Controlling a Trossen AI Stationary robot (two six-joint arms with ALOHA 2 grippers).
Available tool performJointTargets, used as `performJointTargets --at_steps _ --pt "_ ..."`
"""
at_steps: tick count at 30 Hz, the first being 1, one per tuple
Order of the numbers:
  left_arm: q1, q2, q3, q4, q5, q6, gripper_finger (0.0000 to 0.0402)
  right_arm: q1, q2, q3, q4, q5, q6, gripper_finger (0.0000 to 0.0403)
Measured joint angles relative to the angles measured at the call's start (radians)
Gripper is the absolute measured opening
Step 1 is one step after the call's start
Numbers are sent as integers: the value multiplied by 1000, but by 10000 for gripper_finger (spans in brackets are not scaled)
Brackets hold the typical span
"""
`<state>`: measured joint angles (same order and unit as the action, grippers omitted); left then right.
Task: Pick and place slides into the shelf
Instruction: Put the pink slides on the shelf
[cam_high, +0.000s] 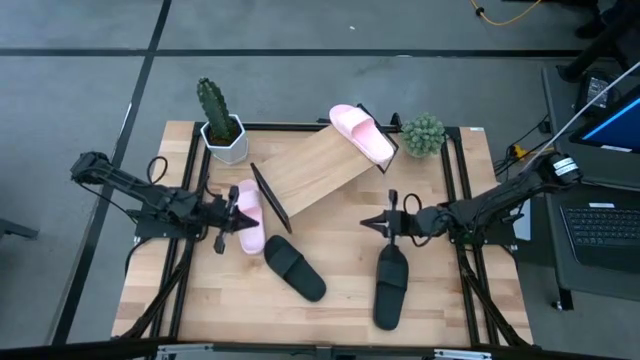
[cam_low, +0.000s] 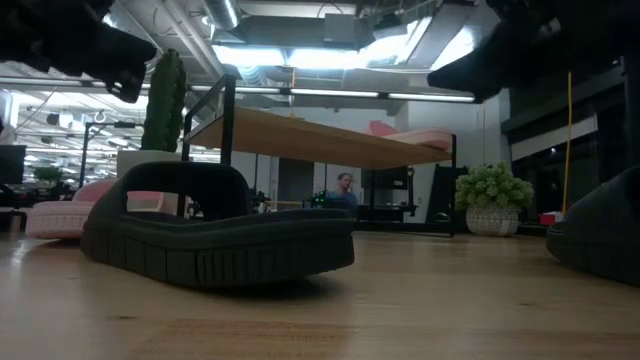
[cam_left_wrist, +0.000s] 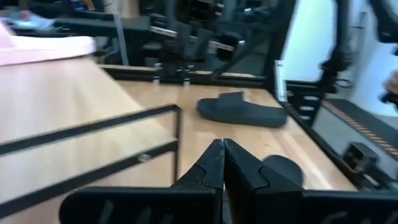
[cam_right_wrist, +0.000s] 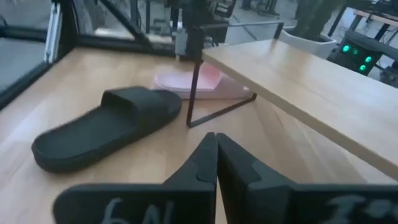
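Presently both grippers, left (cam_high: 222, 212) and right (cam_high: 372, 224), are pressed together and empty above the table (cam_high: 340, 290). One pink slide (cam_high: 362, 132) lies on the shelf (cam_high: 315, 168); another pink slide (cam_high: 249, 214) and two black slides (cam_high: 294, 267) (cam_high: 390, 285) remain below. Risk: closed fingers would shove a slide, not grasp it.

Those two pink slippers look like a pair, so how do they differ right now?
One pink slide already lies on the slanted shelf, at its far right end; the other pink slide is still on the table, beside the shelf's left end. The shelved one has the round green plant near it, while the left claw sits right by the other. Both share the same pale pink colour and wide-strap shape.
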<state>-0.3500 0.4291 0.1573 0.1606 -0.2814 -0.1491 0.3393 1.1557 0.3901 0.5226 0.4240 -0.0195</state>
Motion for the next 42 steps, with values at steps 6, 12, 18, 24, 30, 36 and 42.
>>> performJointTargets --at_steps 6,12,18,24,30,36,42 --pt "-24 70 132 -216 -103 -129 0 0 0 -75 141 0 17 3" --pt "-118 203 214 -369 -184 -278 0 -2 0 -111 184 1 16 9" --pt "-209 359 366 -577 -264 -493 0 -9 0 -117 184 1 15 5" --pt "-276 536 561 -805 -277 -665 0 -9 0 -118 182 1 17 12" --pt "-307 721 737 -1079 -270 -914 0 -9 0 -118 176 2 16 13" --pt "-287 891 813 -1252 -250 -969 0 -9 1 -118 134 2 16 13" --pt "-250 980 813 -1339 -249 -967 0 -9 3 -118 117 2 59 14"
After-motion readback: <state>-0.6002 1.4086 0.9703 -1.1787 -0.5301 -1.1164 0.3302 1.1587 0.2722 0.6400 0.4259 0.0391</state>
